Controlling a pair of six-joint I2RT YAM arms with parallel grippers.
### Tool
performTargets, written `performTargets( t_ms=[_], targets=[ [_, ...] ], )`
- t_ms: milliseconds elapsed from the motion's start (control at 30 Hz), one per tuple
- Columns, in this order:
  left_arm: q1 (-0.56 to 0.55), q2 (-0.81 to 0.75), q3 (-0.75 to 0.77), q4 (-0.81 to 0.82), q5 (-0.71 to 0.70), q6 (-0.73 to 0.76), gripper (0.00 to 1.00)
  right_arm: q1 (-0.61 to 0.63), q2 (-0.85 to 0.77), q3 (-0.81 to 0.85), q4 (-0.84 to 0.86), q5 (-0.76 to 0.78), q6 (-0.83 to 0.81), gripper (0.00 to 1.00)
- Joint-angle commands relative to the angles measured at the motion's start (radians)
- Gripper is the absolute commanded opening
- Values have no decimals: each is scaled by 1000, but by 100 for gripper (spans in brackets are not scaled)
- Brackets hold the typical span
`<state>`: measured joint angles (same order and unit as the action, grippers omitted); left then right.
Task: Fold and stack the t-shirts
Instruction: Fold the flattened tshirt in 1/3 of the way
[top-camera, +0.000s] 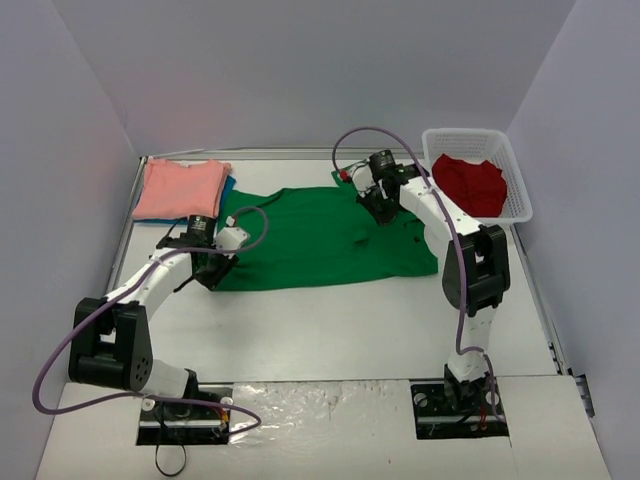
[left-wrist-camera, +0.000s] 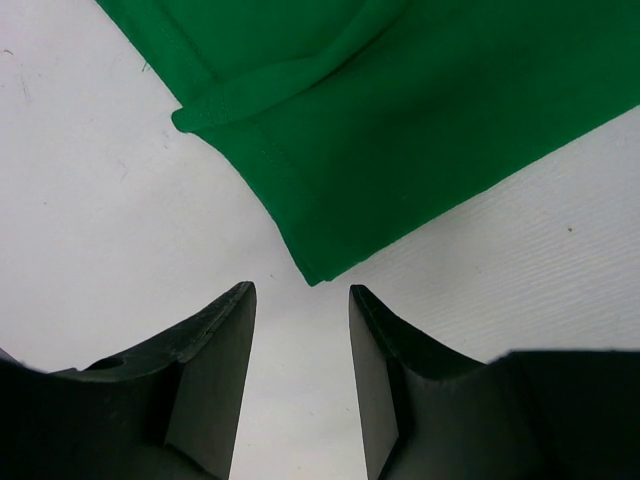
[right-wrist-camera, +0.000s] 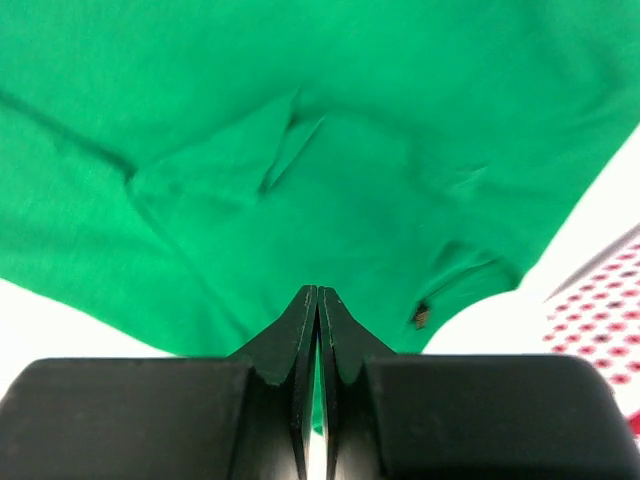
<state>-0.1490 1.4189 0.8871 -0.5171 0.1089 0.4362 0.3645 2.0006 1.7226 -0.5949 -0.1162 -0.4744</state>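
Green t-shirt (top-camera: 320, 235) lies spread across the middle of the white surface (top-camera: 330, 320). Left fingers (left-wrist-camera: 225, 345), half open and empty, hover just off its lower-left hem corner; best to pinch both layers there. Right fingers (right-wrist-camera: 300, 330) are pressed shut over the upper-right cloth; whether they grip it I cannot tell. Upper left, a salmon-pink shirt (top-camera: 180, 188) sits on a teal-blue one (top-camera: 228, 190); upper right, a red shirt (top-camera: 470, 182) fills the basket (top-camera: 520, 195).

green t-shirt (top-camera: 330, 238): plain bright green | pink t-shirt (top-camera: 180, 188): salmon | blue t-shirt (top-camera: 228, 189): teal | red t-shirt (top-camera: 470, 183): red | basket (top-camera: 516, 178): white mesh
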Motion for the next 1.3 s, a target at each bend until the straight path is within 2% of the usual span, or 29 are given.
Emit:
performTargets(
  t_ms=[0,167,433,1000,1267],
  targets=[
    [9,-38,9,-3,15,-13,41,28,-31,-89,-34,15,17,0],
    [8,-41,3,3,23,-11,41,56,-42,-169,-29,-7,29,0],
    [9,-31,4,3,25,-13,41,79,26,-153,-23,-20,39,0],
    [12,-9,-14,9,17,-7,41,90,248,113,-25,4,25,0],
    [14,5,-14,9,15,-7,41,93,286,152,-22,-3,19,0]
  ],
)
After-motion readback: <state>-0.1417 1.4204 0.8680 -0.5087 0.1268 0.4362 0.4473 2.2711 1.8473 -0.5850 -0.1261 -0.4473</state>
